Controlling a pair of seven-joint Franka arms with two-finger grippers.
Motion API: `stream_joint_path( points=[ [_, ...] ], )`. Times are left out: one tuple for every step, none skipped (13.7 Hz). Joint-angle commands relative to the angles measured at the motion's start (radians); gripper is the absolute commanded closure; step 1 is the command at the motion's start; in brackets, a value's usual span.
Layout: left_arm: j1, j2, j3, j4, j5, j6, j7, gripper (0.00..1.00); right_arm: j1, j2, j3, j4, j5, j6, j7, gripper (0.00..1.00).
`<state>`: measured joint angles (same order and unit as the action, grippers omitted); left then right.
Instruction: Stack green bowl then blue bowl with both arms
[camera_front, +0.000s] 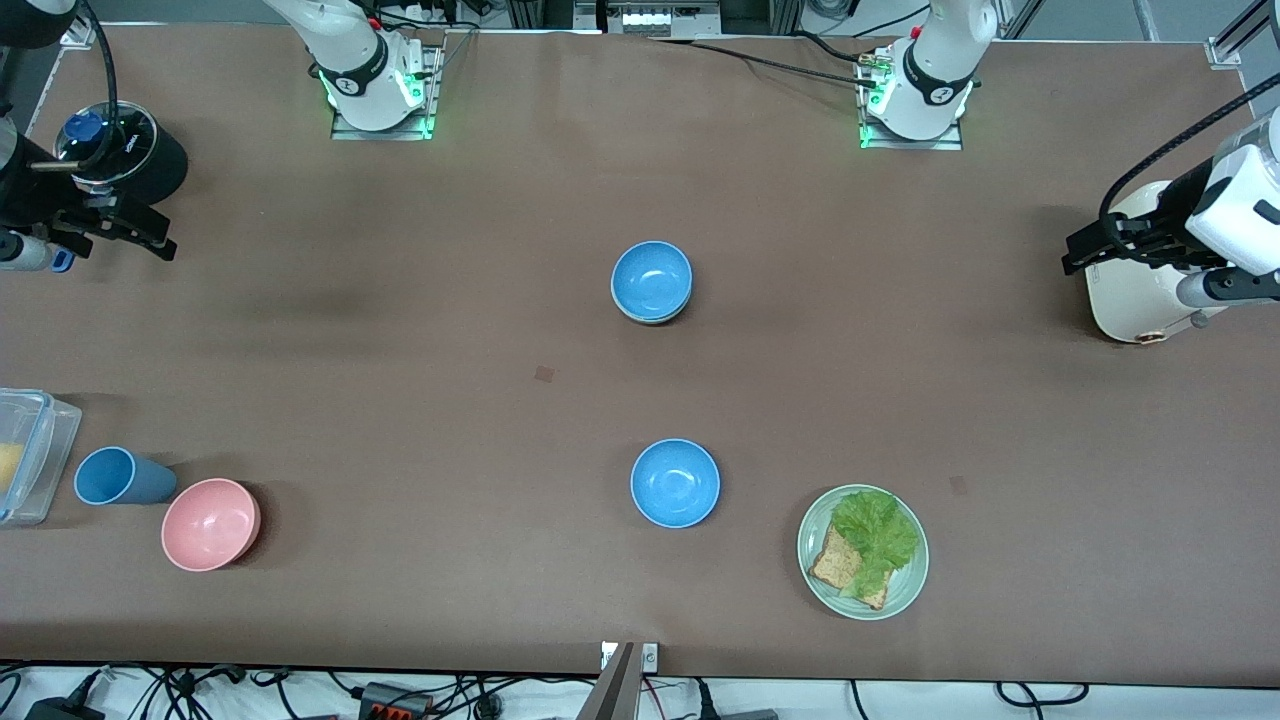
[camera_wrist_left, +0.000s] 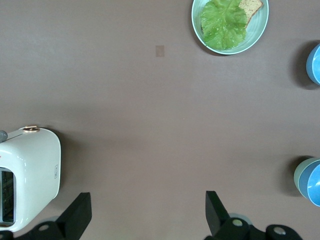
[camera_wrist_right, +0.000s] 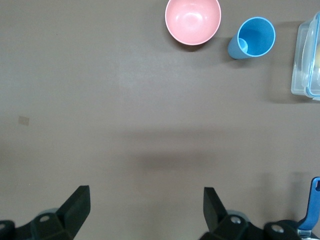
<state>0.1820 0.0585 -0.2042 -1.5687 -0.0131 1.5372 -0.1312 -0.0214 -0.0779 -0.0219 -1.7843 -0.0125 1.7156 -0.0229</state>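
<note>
Brown table (camera_front: 400, 330): blue bowl (camera_front: 651, 280) nested in green bowl (camera_wrist_left: 299, 172); plate (camera_front: 908, 585) holds lettuce (camera_front: 875, 535), bread (camera_front: 835, 562). Left gripper (camera_wrist_left: 145, 215) and right gripper (camera_wrist_right: 145, 212) gape wide, empty.

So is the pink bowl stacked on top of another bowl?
No, the pink bowl sits alone on the table beside the blue cup.
</note>
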Motion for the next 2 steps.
stream_joint_path(
  points=[
    [0.002,-0.006,0.006,-0.004,-0.001,-0.011,0.022,0.0,0.005,-0.049,-0.001,-0.055,0.0,0.018,-0.017,0.0],
    [0.002,-0.006,0.006,-0.004,-0.002,-0.015,0.019,0.0,0.005,-0.049,-0.001,-0.055,0.0,0.018,-0.017,0.0]
  ],
)
